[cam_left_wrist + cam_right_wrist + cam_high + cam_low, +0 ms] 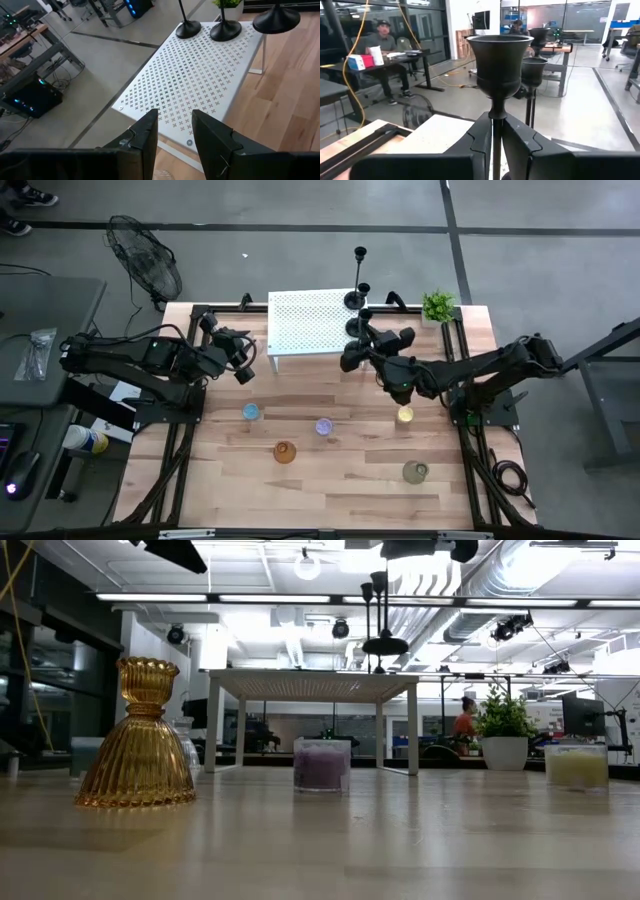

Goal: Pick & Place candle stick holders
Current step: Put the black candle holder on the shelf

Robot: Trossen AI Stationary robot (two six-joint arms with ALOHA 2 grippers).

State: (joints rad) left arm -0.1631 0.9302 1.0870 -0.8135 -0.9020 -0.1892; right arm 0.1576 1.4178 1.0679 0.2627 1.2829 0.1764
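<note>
Two slim black candlesticks (357, 300) stand by their round bases on the right end of the white perforated shelf (305, 325); their bases show in the left wrist view (187, 30). My right gripper (495, 125) is shut on the third black candlestick (499, 65), whose base (385, 645) hangs above the shelf's right end. My left gripper (174, 120) is open and empty, above the table just off the shelf's left end (243, 370). Several small coloured glass holders (323, 426) stand on the wooden table nearer the front. My right gripper pinches the candlestick's thin stem (493, 131) between its two fingers, just below the cup. The fingers come level and lie across the stem. The candlestick hangs upright, its round base (276, 20) lifted clear of the shelf.
A small green potted plant (437, 305) stands at the far right corner. Blue (250, 412), amber (285, 451), yellow (405, 415) and greenish (415, 471) glass holders dot the table's front half. A fan (145, 255) stands on the floor beyond the far left corner.
</note>
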